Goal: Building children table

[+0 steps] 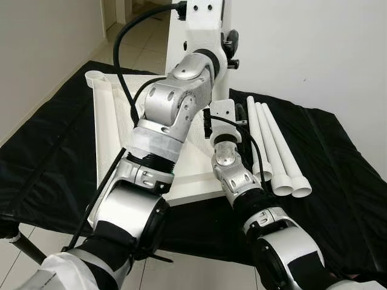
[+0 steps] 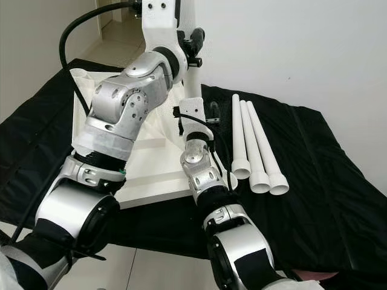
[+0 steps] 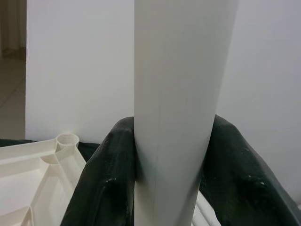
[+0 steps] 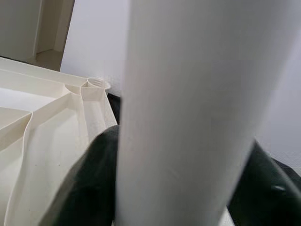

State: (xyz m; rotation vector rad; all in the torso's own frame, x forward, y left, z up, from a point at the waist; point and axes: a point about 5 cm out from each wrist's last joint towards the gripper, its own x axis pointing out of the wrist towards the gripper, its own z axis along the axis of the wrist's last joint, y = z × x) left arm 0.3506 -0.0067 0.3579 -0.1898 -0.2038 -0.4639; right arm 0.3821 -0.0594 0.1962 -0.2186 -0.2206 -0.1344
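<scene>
Here both end effectors (image 3: 170,155) (image 4: 178,174) clamp the upright leg (image 3: 183,94).

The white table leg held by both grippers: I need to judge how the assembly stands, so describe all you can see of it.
The white table leg is a smooth, round, plastic-looking tube standing upright above the upturned white tabletop. The left gripper clamps it between black fingers; the right gripper also closes around it. Its lower end is hidden behind the arms.

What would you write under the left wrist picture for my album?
Left gripper holding a white table leg upright beside the upside-down tabletop.
</scene>
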